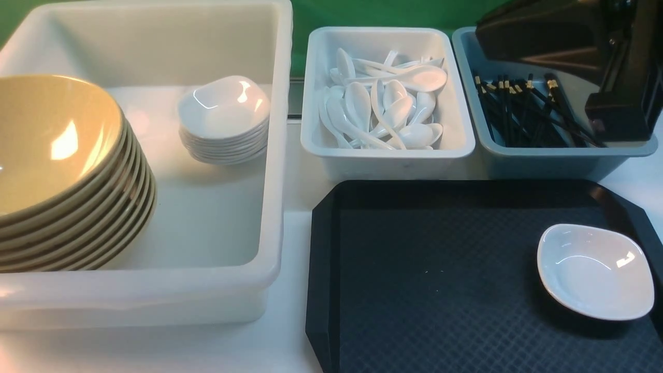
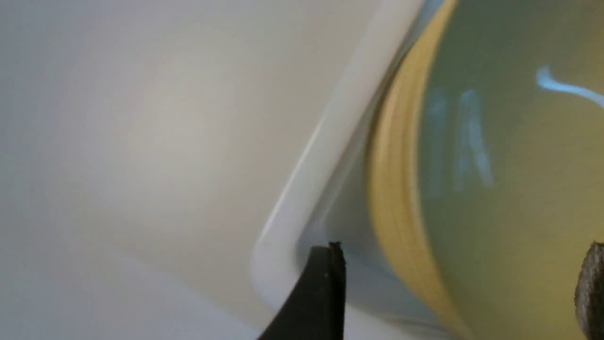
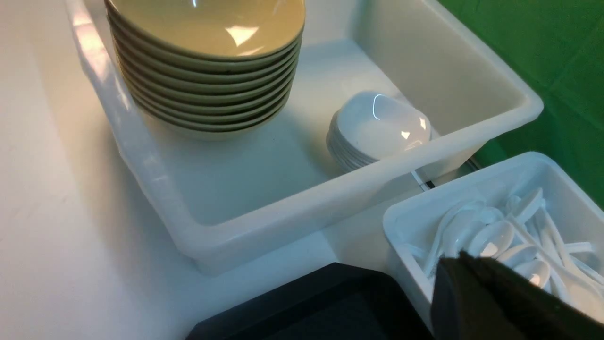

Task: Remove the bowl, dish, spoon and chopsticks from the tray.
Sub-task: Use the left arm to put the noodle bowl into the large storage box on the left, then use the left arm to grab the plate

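Fingers of the left hand (image 2: 455, 288) wide apart at the stacked bowls (image 1: 57, 150), which lean at the white tub's (image 1: 274, 155) 9 o'clock, nested probably to save room, the spread likely leaving the top rim free. Dish (image 1: 595, 272) upright, by the black tray's (image 1: 323, 290) 3 o'clock rim, still to be cleared. Right fingers (image 3: 465, 297) closed, nothing seen gripped; right arm (image 1: 544, 41) reaches in from 1 o'clock, above the chopstick bin (image 1: 564, 155).
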Action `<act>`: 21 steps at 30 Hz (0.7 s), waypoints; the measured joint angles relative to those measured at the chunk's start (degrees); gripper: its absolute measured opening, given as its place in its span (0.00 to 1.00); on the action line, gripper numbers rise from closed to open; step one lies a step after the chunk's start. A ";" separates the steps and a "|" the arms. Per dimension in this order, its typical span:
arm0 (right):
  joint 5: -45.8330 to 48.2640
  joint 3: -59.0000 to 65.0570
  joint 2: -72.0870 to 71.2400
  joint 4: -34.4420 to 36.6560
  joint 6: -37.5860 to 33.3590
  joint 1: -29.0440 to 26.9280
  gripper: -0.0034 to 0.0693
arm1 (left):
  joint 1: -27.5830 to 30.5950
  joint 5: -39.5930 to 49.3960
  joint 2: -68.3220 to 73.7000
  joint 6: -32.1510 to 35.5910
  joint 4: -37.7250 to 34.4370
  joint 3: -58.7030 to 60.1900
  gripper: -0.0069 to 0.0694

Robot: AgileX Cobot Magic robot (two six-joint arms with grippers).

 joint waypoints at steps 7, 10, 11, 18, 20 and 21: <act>0.90 0.00 3.64 -7.84 10.71 0.00 0.10 | -27.68 -1.85 -1.62 -1.97 -6.89 -3.74 0.88; 4.22 0.00 5.63 -13.22 17.18 0.00 0.10 | -39.54 -4.31 2.42 -4.87 -4.33 -3.74 0.86; 6.13 0.00 6.12 -15.27 19.46 0.00 0.10 | -44.06 -5.77 4.57 -5.59 -3.42 -3.74 0.86; 17.13 5.86 2.63 -30.05 33.68 -2.34 0.10 | -63.12 -17.87 20.53 -6.44 -5.03 -7.06 0.86; 18.26 8.43 -0.21 -31.55 35.31 -4.91 0.10 | -65.39 -19.03 24.48 -5.13 -6.10 -9.48 0.86; 18.80 10.32 -2.60 -32.25 36.38 -7.13 0.10 | -67.06 -19.45 27.57 -3.78 -7.14 -11.94 0.86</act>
